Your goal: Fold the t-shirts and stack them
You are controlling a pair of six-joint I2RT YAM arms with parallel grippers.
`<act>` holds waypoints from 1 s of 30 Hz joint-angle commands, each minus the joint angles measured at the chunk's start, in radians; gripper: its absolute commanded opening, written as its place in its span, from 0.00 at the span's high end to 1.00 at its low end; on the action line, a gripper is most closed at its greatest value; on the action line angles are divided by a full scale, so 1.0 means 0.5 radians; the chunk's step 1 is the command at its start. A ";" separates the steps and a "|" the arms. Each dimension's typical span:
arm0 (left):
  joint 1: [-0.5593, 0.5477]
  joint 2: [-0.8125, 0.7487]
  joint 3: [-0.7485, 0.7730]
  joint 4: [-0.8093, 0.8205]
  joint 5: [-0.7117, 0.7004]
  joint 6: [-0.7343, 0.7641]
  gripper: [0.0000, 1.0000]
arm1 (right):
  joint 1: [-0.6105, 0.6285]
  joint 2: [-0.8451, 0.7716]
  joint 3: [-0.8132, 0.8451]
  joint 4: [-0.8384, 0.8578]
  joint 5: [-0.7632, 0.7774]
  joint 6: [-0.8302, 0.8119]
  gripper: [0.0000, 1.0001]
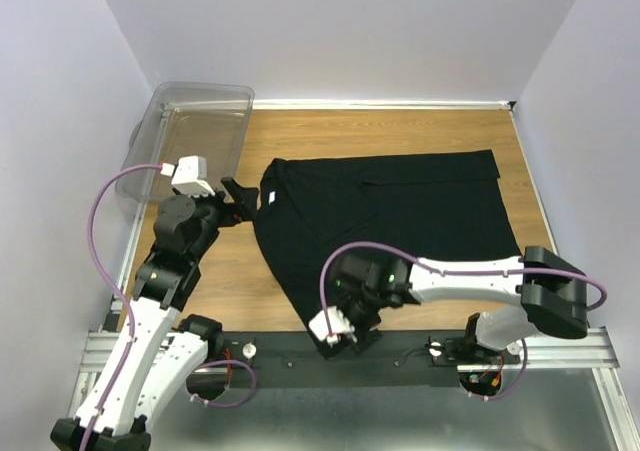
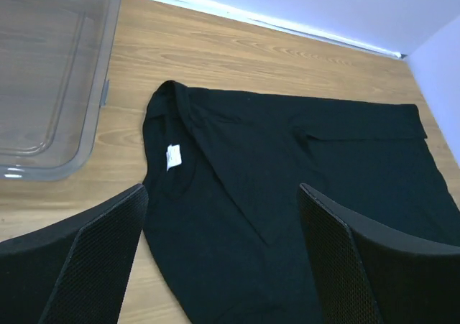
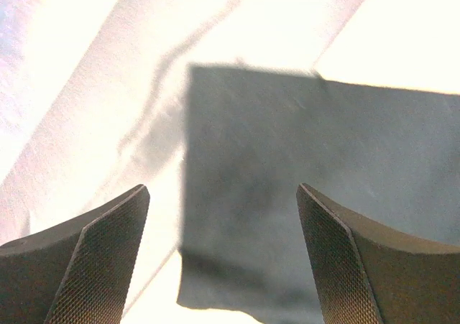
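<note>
Left wrist view: the meshed fingers (image 2: 93, 259) of the left end effector (image 2: 221, 191) are filling the bottom of the frame. They are standing wide apart and released, gripping nothing. This end effector is hovering over the desk (image 1: 230, 271) just beside the collar end of the t-shirt (image 1: 400, 211), and it is not touching the cloth.

The t-shirt is lying flat across the middle of the desk, with the collar pointing toward the left arm and the hem toward the right side. It is showing as partly folded: one long flap is lying over the body along a diagonal edge, and a second fold line is running along the far side. A small white tag (image 2: 172, 156) is showing at the neck opening. The near-left part of the cloth is reaching down to the near edge of the desk.

The right end effector (image 3: 223, 187) is sitting low at that near edge, with the right arm stretching across from its base toward the left. Its fingers are also standing apart and released, with nothing between them. The right wrist view is badly overexposed. A dark cloth corner is lying below the open fingers, probably the near corner of the t-shirt, though contact cannot be confirmed.

A clear bin (image 1: 200, 91) is sitting at the far-left corner of the desk, apart from the t-shirt.
</note>
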 commanded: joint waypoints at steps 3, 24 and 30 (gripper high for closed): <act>0.013 -0.310 0.017 0.109 0.185 0.096 0.08 | 0.515 -0.008 -0.143 0.318 0.419 0.252 0.14; 0.013 -0.690 0.036 0.563 1.022 0.902 0.09 | 0.556 0.271 -0.165 0.438 0.720 0.421 0.76; 0.013 -0.893 -0.277 0.987 1.457 1.154 0.09 | 0.440 0.091 -0.083 0.423 0.567 0.543 0.92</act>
